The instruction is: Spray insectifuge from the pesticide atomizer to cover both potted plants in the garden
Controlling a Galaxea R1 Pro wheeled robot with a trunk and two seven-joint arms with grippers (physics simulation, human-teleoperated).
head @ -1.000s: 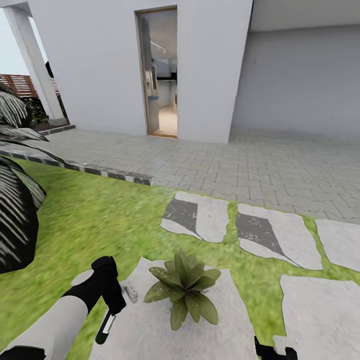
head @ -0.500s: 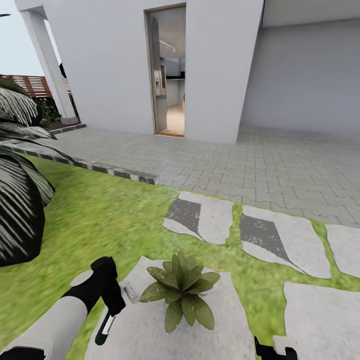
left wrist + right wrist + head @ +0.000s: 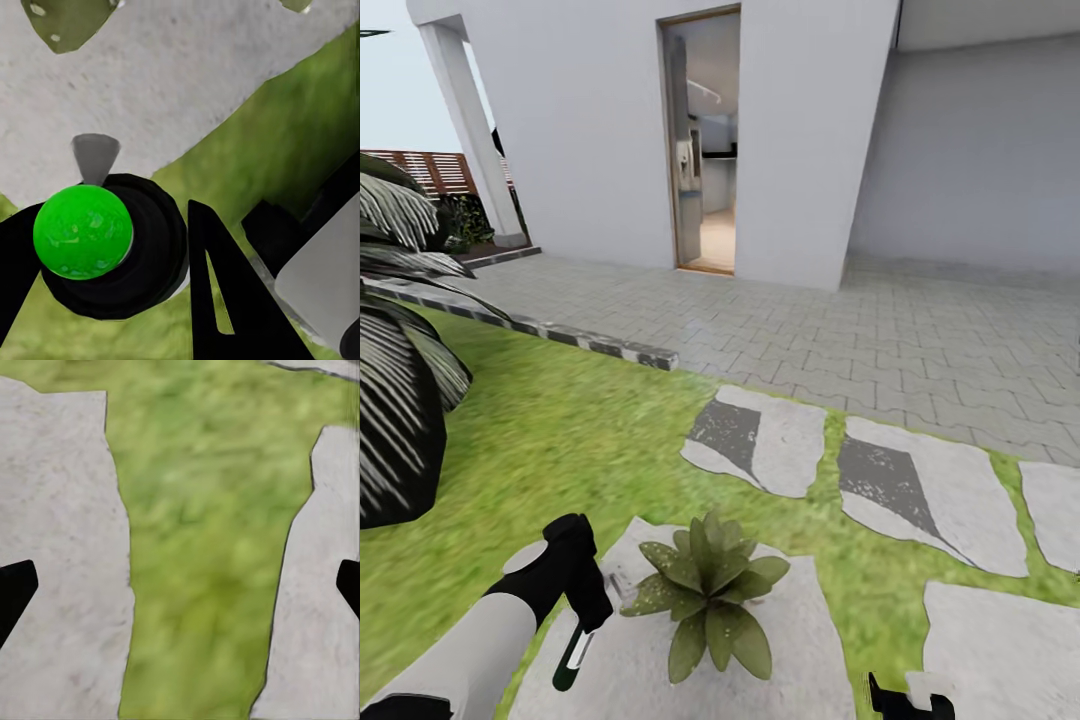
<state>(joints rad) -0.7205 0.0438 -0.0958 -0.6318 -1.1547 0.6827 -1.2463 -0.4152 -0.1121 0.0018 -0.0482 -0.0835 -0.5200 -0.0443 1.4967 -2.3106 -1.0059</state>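
So the left gripper (image 3: 582,625) is clamped on the pesticide atomizer (image 3: 572,650), beside the potted plant (image 3: 705,597); right gripper (image 3: 180,585) gapes wide, holding nothing.

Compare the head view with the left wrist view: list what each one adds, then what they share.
Head view adds: the doorway, paved terrace, palm, fence and the farther stepping stones.
Left wrist view adds: the atomizer seen end-on, its round green end between the dark fingers.
Shared: the atomizer held in the left gripper, leaves of the plant, the slab under it and the grass.
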